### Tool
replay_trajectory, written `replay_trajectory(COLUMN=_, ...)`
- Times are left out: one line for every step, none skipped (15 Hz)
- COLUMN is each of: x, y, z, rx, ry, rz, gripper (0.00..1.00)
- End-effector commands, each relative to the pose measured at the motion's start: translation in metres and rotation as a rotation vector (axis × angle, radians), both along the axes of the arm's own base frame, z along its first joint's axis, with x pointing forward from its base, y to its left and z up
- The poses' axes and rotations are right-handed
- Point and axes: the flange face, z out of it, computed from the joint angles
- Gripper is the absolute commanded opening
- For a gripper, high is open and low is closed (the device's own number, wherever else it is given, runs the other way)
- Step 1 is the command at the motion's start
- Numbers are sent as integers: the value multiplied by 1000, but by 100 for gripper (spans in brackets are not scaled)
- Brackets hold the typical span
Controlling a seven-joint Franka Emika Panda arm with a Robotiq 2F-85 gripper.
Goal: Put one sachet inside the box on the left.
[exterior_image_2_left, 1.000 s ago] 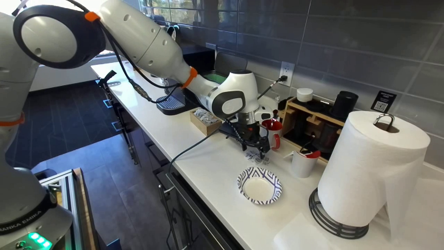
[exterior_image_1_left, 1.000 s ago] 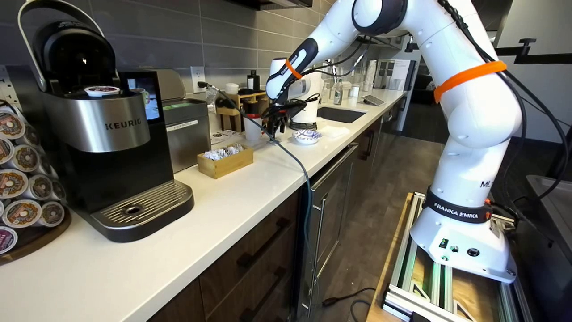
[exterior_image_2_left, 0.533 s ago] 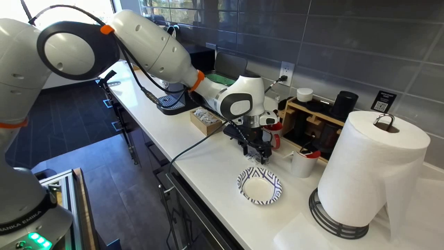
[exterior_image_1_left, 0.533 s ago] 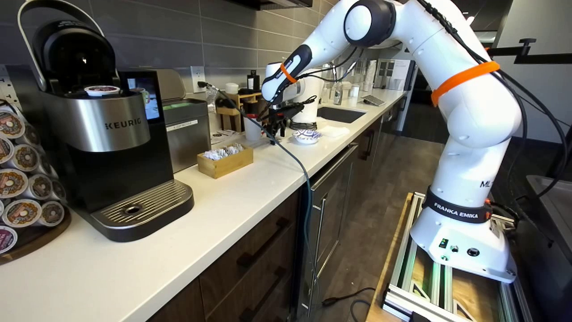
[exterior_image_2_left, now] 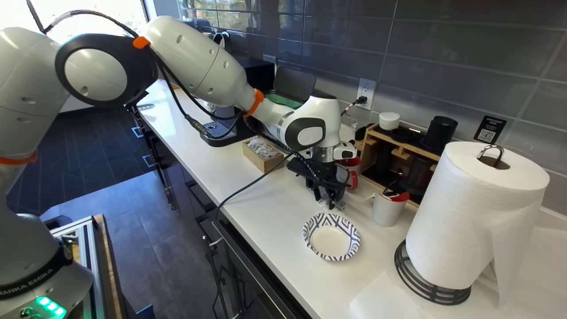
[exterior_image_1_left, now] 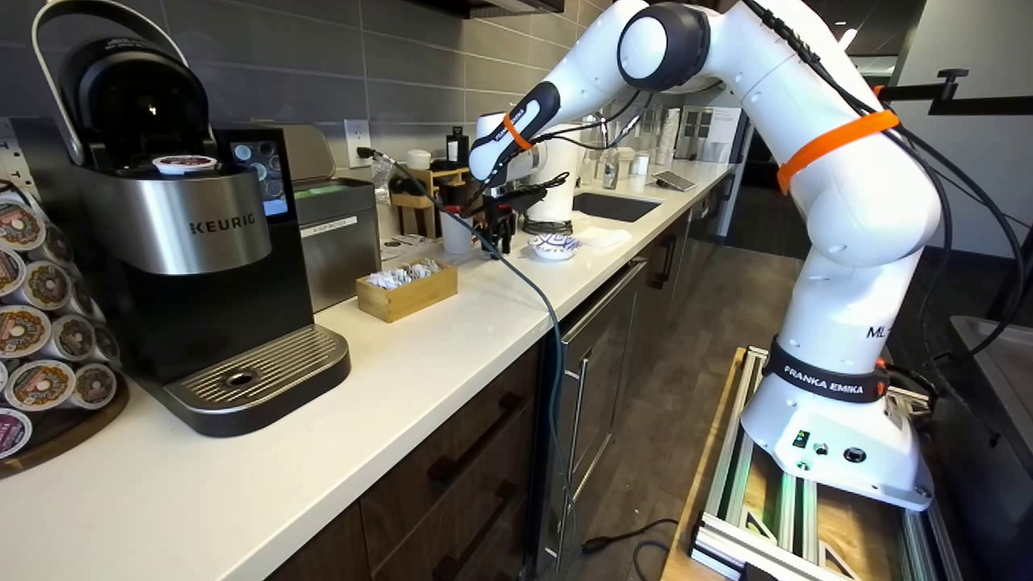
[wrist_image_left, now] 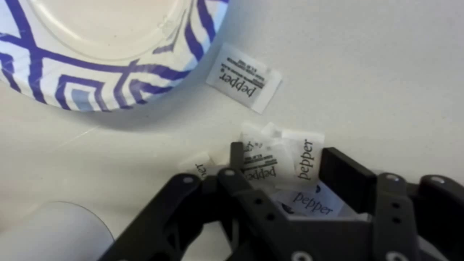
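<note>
On the counter (exterior_image_1_left: 403, 363) in an exterior view, the wooden box (exterior_image_1_left: 424, 297) stands at the left, and to its right is the claw (wrist_image_left: 282, 159), which in the wrist view has its fingers (wrist_image_left: 342, 177) apart with loose pepper packets (wrist_image_left: 266, 161) lying between them. Each packet should be light, limp and slippery, apt to slide over its neighbour, so a low pinch across one packet's opposite edges looks best
</note>
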Motion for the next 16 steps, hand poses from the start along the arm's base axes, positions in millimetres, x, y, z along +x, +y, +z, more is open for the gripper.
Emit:
replay_trajectory(x=4, y=-3, z=-7, rx=21, ry=33, rz=-14, gripper=27)
replay_trajectory(x=4, y=-3, z=-6, rx=24, ry=39, rz=-15, gripper=20)
replay_trajectory(x=4, y=-3, z=-3, rx=29, ry=45, rz=-16, gripper=12)
replay_trajectory(x=4, y=-3, z=2, rx=34, ry=50, rz=-19, gripper=5)
replay_trajectory(x=4, y=-3, z=7, rx=38, ry=52, rz=-19, gripper=0)
replay_trajectory(x=2, y=-4, z=15, rx=43, ry=47, rz=-20, gripper=0)
replay_trajectory(x=1, y=-6, z=24, rx=45, ry=37, rz=-19, gripper=0)
replay_trajectory(x=-2, y=-9, z=35, rx=46, ry=23, rz=-17, gripper=0)
replay_trajectory(x=-4, y=-11, z=43, rx=48, ry=14, rz=-17, gripper=1)
replay_trajectory(x=-10, y=-14, z=56, rx=60, ry=6, rz=-6, gripper=1)
replay_trajectory(x=-13, y=-16, z=66, rx=70, ry=1, rz=6, gripper=1)
replay_trajectory(x=-20, y=-18, z=79, rx=96, ry=4, rz=36, gripper=1)
replay_trajectory(x=-26, y=-20, z=89, rx=122, ry=11, rz=63, gripper=1)
replay_trajectory(x=-34, y=-19, z=99, rx=165, ry=29, rz=103, gripper=1)
replay_trajectory(x=-41, y=-18, z=107, rx=203, ry=48, rz=138, gripper=1)
replay_trajectory(x=-51, y=-16, z=114, rx=236, ry=72, rz=169, gripper=1)
